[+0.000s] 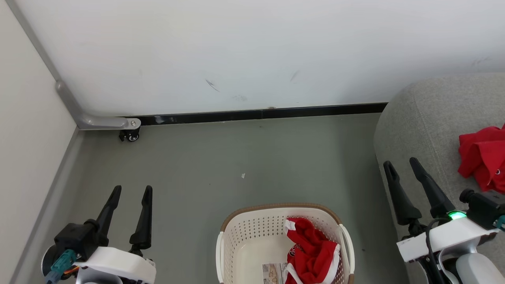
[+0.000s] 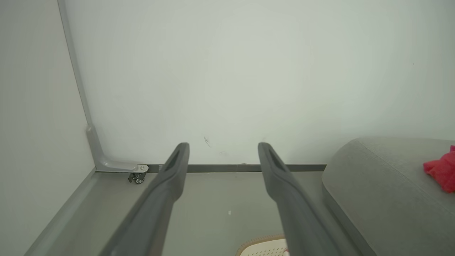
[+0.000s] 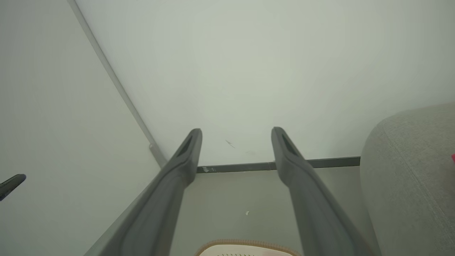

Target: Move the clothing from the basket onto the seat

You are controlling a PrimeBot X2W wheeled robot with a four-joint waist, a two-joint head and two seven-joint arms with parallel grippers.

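Note:
A red garment with white trim (image 1: 313,252) lies crumpled in the right half of the cream basket (image 1: 236,244), partly over the paper label (image 1: 274,273). The basket's rim (image 2: 261,245) also peeks in at the bottom of both wrist views (image 3: 245,245). A second red garment (image 1: 483,156) rests on the grey seat (image 1: 426,118) at the right, seen too in the left wrist view (image 2: 442,170). My left gripper (image 1: 132,191) hangs open left of the basket, empty (image 2: 224,145). My right gripper (image 1: 400,162) stands open at the seat's left edge, empty (image 3: 236,131).
A white wall with a black skirting strip (image 1: 260,114) closes the back. A grey metal leg with a small caster (image 1: 129,135) sits in the left corner by a side panel. Grey floor (image 1: 236,157) lies between the basket and the wall, with a tiny white scrap (image 1: 243,176).

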